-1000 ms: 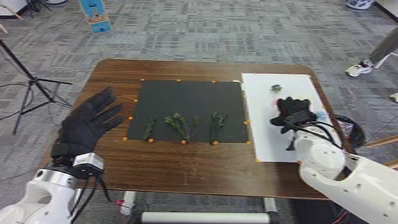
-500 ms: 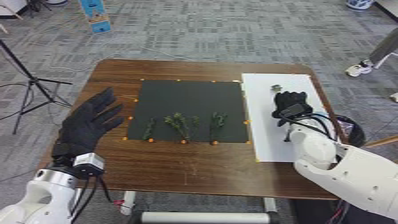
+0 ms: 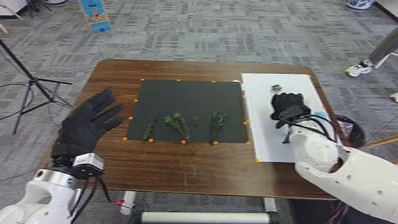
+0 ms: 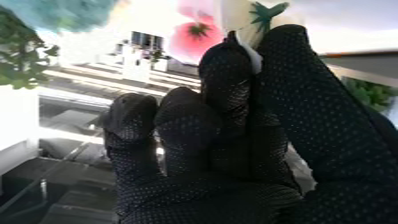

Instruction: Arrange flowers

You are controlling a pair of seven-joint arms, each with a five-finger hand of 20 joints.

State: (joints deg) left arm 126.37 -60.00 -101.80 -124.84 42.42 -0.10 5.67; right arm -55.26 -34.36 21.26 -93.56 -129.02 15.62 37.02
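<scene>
The right hand [image 3: 290, 104] is over the white sheet [image 3: 271, 152], its arm running back over the table's right side. In the right wrist view its fingers are bent and curled inward, close together at some points and a little apart at others, with the thumb leaning in beside the nearest finger. A small pale piece shows between those two; whether they touch it cannot be told.

Just past the tips of this hand, in the same view, are a pink flower [image 4: 189, 46] and the green base [image 4: 264, 16] of a pale bloom. A blurred blue-green patch [image 4: 67, 12] is farther off, and leafy greenery [image 4: 19, 55] shows to the side of the fingers away from the thumb. In the head view, a small green plant [image 3: 276, 88] sits on the sheet, near and just beyond the right hand.

The left hand [image 3: 87, 122] hangs near the table's left side, its fingers apart and holding nothing. Between the two hands is the black mat [image 3: 191, 95]. On the part of it closer to the robot are a thin sprig [image 3: 149, 128], nearest the left hand, a fuller middle sprig [image 3: 179, 125], and another upright-looking sprig [image 3: 218, 124], nearest the right hand
</scene>
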